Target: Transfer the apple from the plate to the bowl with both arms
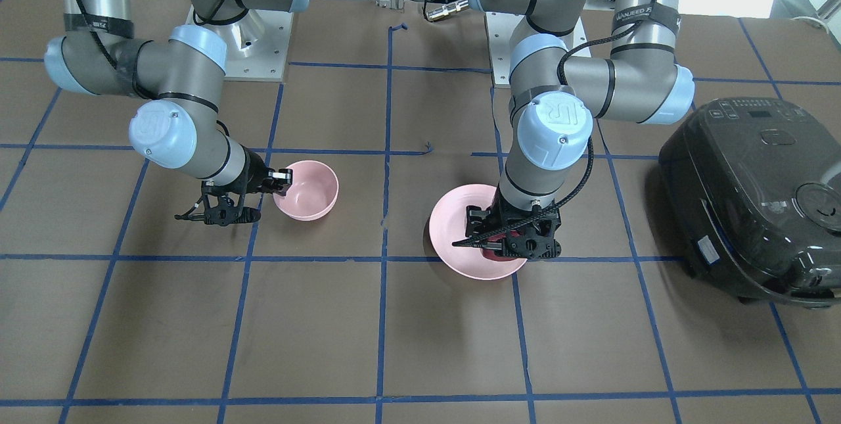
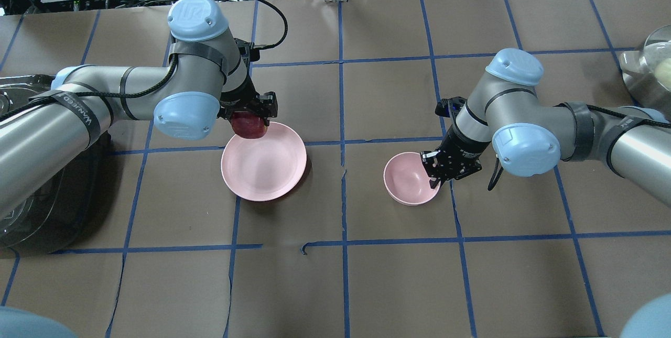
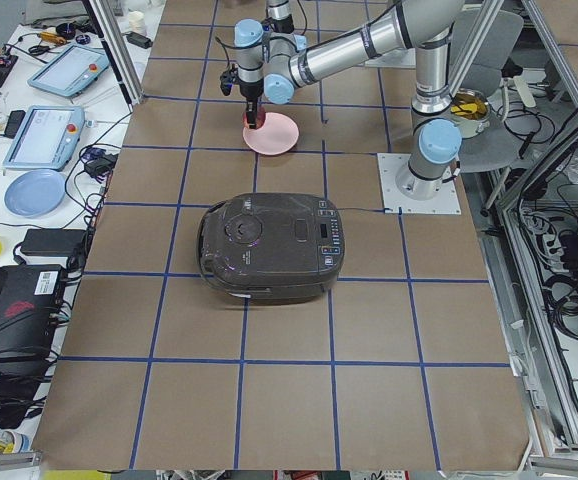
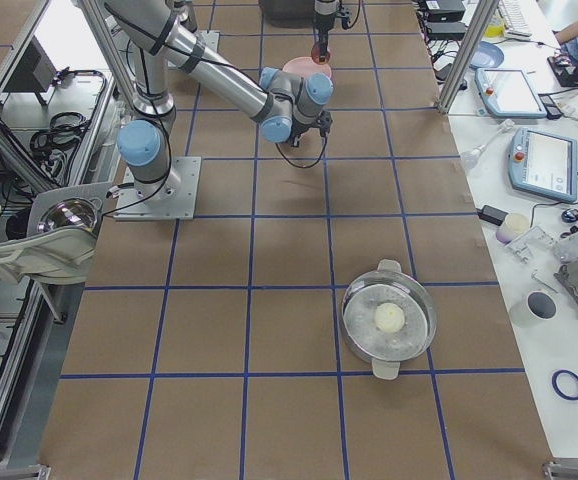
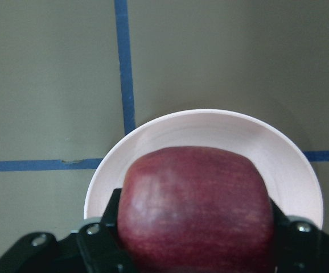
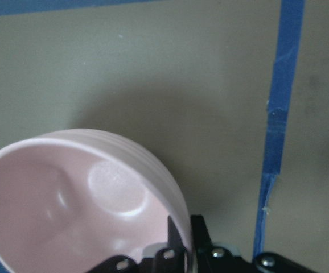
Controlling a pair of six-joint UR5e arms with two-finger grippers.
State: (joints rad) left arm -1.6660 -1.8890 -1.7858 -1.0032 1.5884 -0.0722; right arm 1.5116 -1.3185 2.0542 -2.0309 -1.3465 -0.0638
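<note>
As the front-facing camera looks on, the left gripper (image 1: 509, 248) clamps the dark-red apple (image 1: 491, 254) above the pale-pink plate (image 1: 453, 240), while the right gripper (image 1: 281, 179) pinches the rim of the pink bowl (image 1: 309, 195), well apart across the taped brown table (image 1: 394, 332). Overhead, the apple sits over the plate's far rim, on the side away from the bowl. The left wrist view shows the apple filling the gap between both fingers, the plate beneath. The right wrist view shows the fingers closed astride the bowl's wall
</note>
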